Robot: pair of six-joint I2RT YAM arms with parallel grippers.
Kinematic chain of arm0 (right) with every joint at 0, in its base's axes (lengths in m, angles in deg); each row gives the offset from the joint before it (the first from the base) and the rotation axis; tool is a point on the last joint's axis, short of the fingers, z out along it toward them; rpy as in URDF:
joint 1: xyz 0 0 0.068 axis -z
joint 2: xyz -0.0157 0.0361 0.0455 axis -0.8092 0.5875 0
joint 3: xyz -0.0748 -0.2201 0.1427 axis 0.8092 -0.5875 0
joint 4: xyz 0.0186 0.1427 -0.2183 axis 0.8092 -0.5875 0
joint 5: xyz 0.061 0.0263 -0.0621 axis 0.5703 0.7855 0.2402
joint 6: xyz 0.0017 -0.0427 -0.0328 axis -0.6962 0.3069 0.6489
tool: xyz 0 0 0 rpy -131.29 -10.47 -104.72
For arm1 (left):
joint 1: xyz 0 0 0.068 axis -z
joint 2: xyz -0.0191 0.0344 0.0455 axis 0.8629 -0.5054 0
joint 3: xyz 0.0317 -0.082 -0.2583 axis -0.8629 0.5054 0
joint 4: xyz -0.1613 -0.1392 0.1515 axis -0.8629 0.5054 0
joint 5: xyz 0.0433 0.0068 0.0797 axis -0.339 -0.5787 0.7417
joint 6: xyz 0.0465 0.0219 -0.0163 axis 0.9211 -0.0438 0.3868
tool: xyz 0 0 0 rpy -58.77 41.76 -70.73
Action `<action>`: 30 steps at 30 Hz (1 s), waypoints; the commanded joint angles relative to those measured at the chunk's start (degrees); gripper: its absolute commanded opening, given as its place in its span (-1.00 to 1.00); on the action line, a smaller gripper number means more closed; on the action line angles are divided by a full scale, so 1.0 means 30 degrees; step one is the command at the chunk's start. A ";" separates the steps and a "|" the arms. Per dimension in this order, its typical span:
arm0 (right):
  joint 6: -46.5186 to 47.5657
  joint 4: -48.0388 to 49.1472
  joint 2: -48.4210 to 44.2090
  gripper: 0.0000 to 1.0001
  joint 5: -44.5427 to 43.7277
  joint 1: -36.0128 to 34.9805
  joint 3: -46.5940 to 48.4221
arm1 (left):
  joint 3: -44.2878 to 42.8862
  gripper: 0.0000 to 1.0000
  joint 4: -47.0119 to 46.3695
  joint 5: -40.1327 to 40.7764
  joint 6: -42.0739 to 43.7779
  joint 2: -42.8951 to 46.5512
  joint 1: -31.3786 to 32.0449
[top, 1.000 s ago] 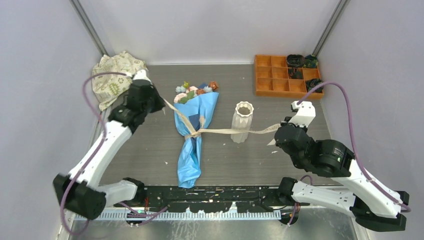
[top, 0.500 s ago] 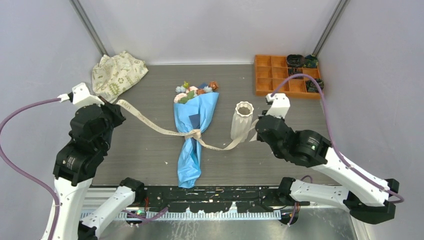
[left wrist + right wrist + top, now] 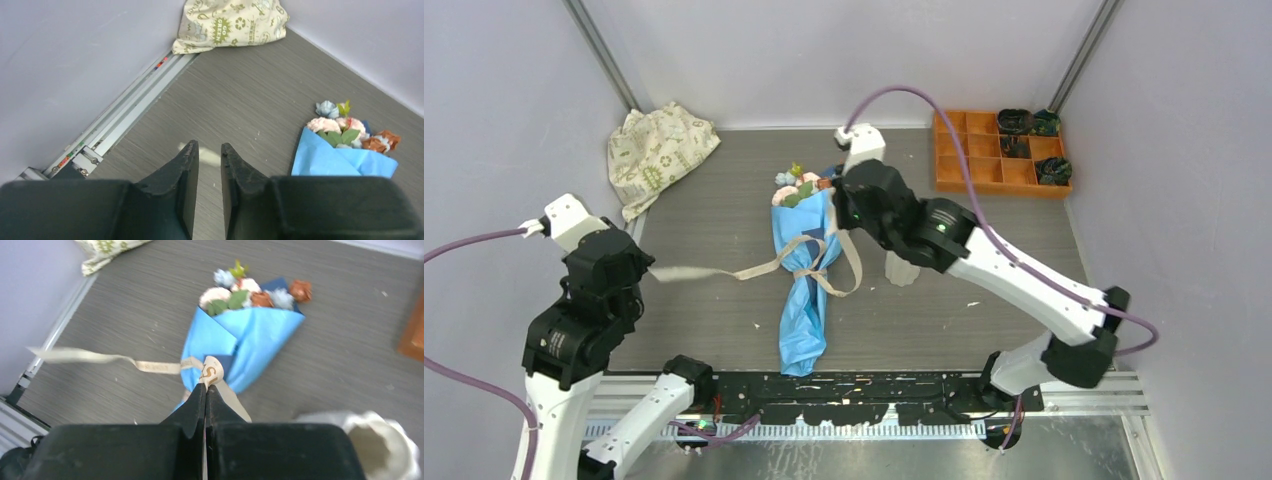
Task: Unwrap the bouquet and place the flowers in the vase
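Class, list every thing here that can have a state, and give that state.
bouquet: lying flat, wrapped in blue paper.
ribbon: loosened, looped round the bouquet.
vase: standing, no flowers inside.
left gripper: jaws slightly apart, holding nothing.
right gripper: shut on the ribbon.
cloth: crumpled, far left corner.
orange tray: dark items in some right-hand compartments.

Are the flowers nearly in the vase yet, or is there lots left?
Only started. Done: the ribbon looks pulled loose, its tails trailing. In hand: the right pincer is pinching the ribbon over the bouquet; the left pincer holds nothing. Left: the ribbon still loops the bouquet, the flowers are still wrapped, and the vase is empty.
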 commanded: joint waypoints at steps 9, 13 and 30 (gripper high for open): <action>0.3052 0.4314 0.7380 -0.99 0.3438 -0.0049 0.7343 | 0.0380 -0.15 -0.0962 0.0568 0.0050 0.1197 -0.0080; 0.3623 0.4516 0.9815 -0.99 0.3673 0.0075 1.0387 | 0.1504 -0.16 -0.1640 -0.1400 -0.0594 0.1542 -0.0079; 0.3086 0.6926 1.3879 0.53 0.5652 0.1041 1.3667 | 0.5758 -0.21 -0.3366 -0.4525 -0.1415 0.3300 -0.0062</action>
